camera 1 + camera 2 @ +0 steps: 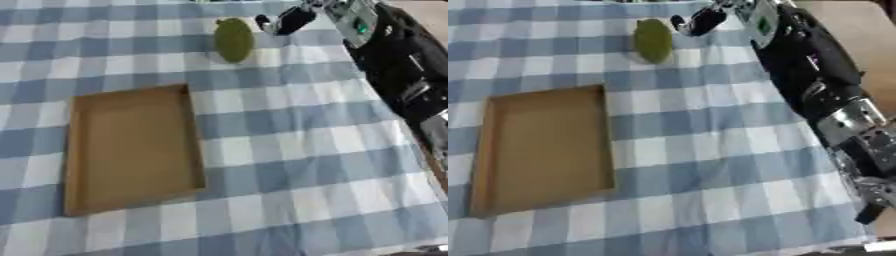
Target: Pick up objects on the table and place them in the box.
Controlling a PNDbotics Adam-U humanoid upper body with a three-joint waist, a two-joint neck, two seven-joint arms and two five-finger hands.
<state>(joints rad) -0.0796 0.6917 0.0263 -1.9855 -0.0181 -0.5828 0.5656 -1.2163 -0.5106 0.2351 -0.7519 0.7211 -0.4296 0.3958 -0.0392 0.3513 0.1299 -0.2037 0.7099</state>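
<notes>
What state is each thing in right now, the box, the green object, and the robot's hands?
box: open-topped, lying flat on the checked cloth, nothing inside.
green object: on the cloth beyond the box, not yet picked up.
right hand: reached out beside the green object; fingers unclear.
left hand: not in view.

No text, label, brand, number or sign can be read anywhere in either view; nothing is legible.
</notes>
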